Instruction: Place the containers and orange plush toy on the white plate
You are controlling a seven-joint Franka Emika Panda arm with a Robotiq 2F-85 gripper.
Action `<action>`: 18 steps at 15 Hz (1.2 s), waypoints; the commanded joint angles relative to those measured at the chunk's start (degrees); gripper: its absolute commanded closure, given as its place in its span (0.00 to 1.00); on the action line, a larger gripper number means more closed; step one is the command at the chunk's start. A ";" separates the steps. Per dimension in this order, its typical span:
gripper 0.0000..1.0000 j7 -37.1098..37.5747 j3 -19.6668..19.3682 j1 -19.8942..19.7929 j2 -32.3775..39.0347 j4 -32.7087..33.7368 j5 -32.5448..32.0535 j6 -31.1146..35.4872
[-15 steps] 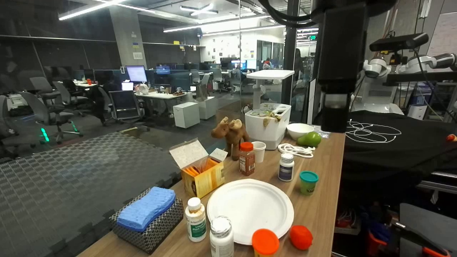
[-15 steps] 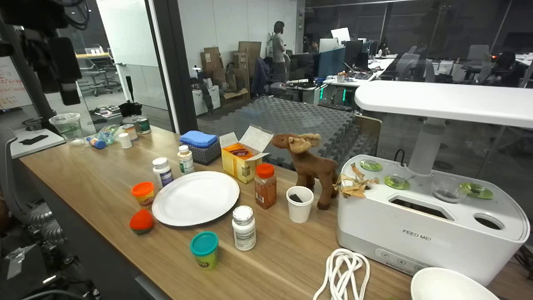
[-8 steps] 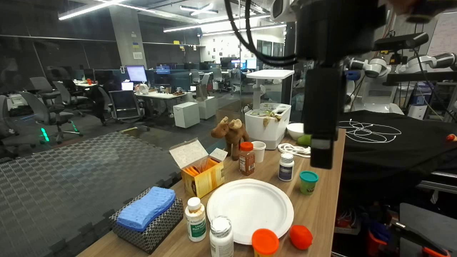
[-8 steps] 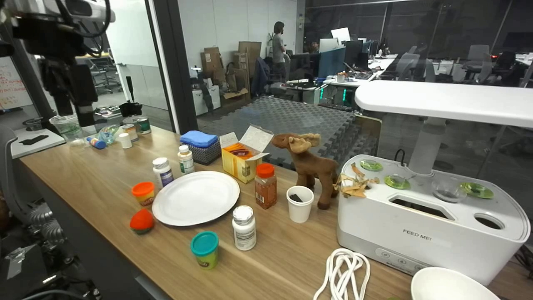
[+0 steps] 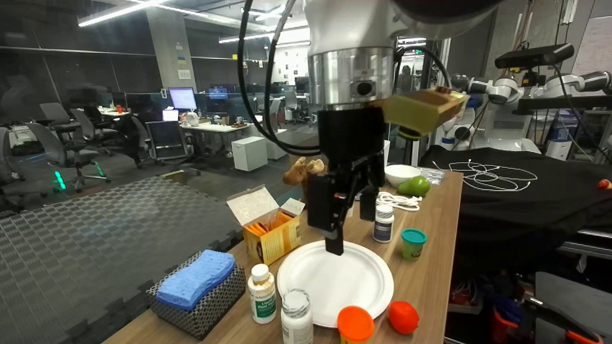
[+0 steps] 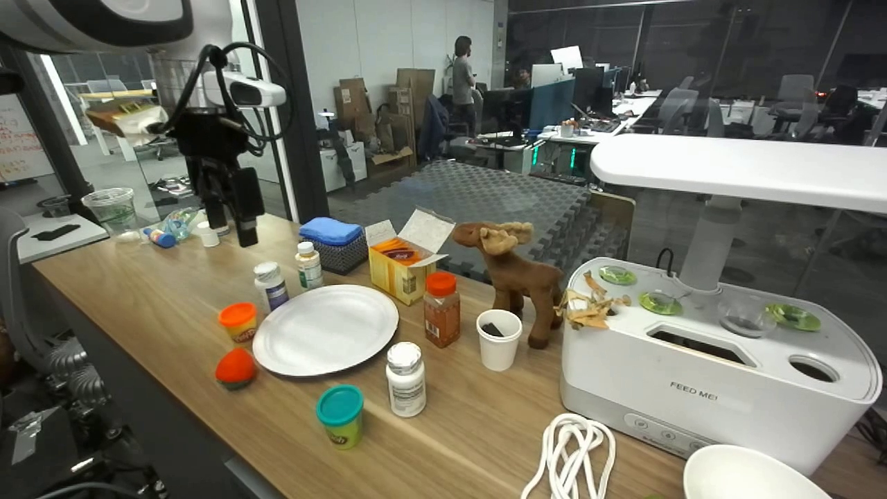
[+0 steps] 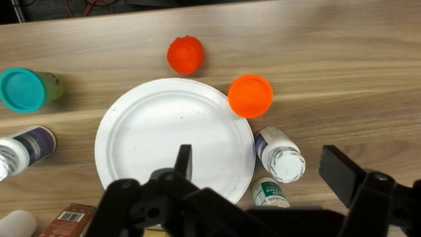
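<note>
1. White planter: says "FEED ME!" in caps right on the front. Tiny print below is mush.
2. Bottle with green label: "Liquid Plant" in an exterior view, "Food" upside down in the wrist view.
3. Tub with the orange lid: "Play-Doh" logo. Teal-lidded tub: same logo, kinda cut off.
4. Brown jar: barcode, digits way too small to read.
5. Whiteboard: red scribbles, unreadable.

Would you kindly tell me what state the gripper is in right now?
Gripper: open, holding nothing.
</note>
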 commanded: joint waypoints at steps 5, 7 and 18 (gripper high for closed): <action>0.00 7.31 -0.72 2.29 13.12 11.45 -2.24 7.16; 0.00 8.18 -1.05 3.23 15.73 13.11 -2.98 8.85; 0.00 14.82 -6.22 9.00 24.70 18.56 -12.59 13.20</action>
